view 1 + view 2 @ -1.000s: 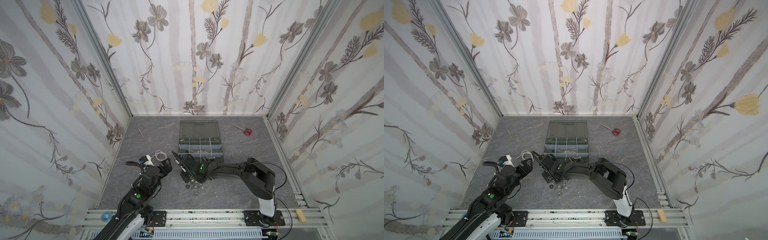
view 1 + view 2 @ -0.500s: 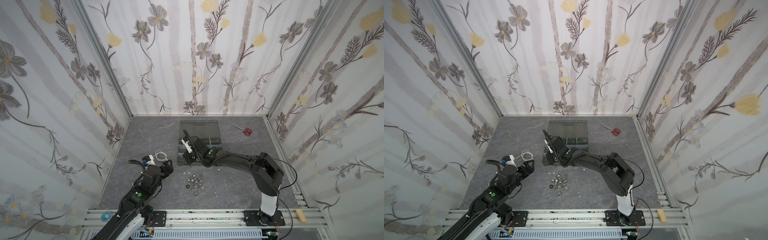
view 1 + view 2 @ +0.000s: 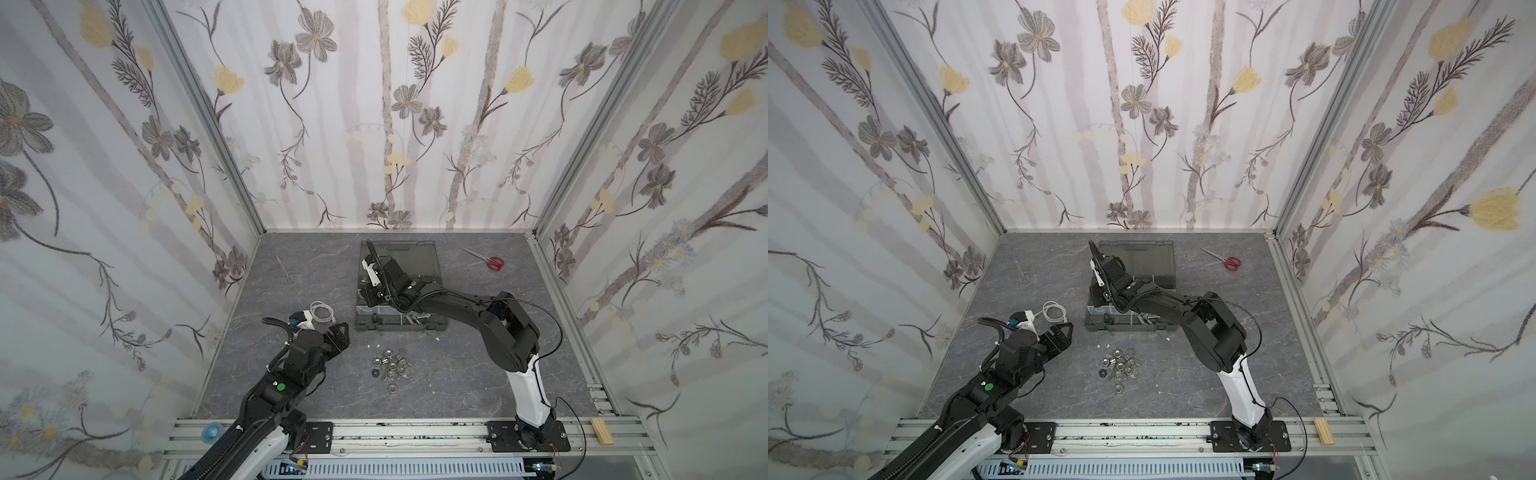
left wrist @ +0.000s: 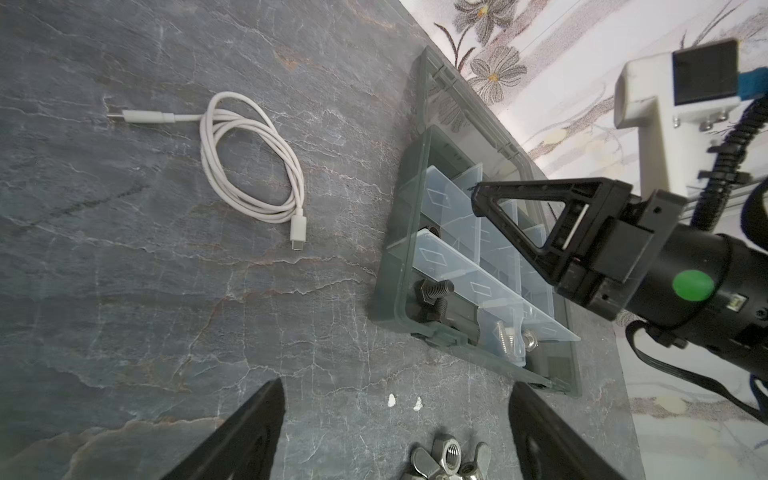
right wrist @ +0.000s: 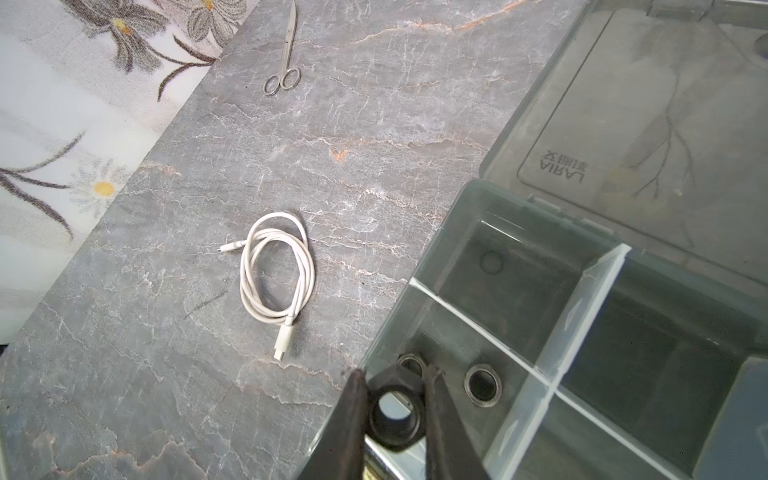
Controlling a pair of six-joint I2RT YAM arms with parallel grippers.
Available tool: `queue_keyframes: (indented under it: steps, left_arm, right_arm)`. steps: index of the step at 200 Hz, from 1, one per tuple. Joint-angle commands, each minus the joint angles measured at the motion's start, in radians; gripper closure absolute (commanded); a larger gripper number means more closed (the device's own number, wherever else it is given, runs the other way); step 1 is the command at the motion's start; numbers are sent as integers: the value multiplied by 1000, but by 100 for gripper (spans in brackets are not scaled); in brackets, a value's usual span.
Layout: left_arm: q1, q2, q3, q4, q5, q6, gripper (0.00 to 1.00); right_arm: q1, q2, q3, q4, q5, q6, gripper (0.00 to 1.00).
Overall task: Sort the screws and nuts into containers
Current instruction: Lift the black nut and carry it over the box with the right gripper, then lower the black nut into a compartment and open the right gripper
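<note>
Black nut (image 5: 395, 436) is sitting clamped between the fingers of the right gripper (image 5: 395, 374). They are pinching it across its outer flats, and its bore is facing the wrist camera.

It is hanging over a compartment (image 5: 446, 332) along the outer wall of the organizer case (image 3: 399, 328), second row from the lid hinge. Two nuts (image 5: 482, 386) are lying on that compartment's floor.

The drop spot is lying below and slightly ahead of the fingertips. The nut is hovering close to the case's outer wall. My reading is that the coming move is calling for little more than parting the jaws, perhaps after a small nudge inward, since a release this near the rim is risking a bounce onto the table (image 3: 457, 374).

Loose nuts (image 3: 390, 365) are lying heaped on the table in front of the case, well apart from the right gripper. The left gripper (image 3: 338, 332) is nearer to them. Its jaws are standing wide apart with nothing between them, and it is pointing toward the case front.

Screws (image 4: 432, 291) are lying in the front row.
</note>
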Motion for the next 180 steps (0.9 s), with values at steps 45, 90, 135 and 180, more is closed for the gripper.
queue_keyframes:
  steps: [45,90,135,180]
  left_arm:
    - [-1,23,12,20,12,-13,13]
    - [-1,16,6,22,25,-25,13]
    - [-5,19,1,23,25,-42,13]
    - [-23,57,25,31,44,-43,15]
  right_arm:
    - [-7,8,12,13,-19,31,57]
    - [-7,-17,4,13,-16,36,50]
    - [-10,-60,-37,35,-24,49,49]
    - [-16,-144,-124,94,-33,74,49]
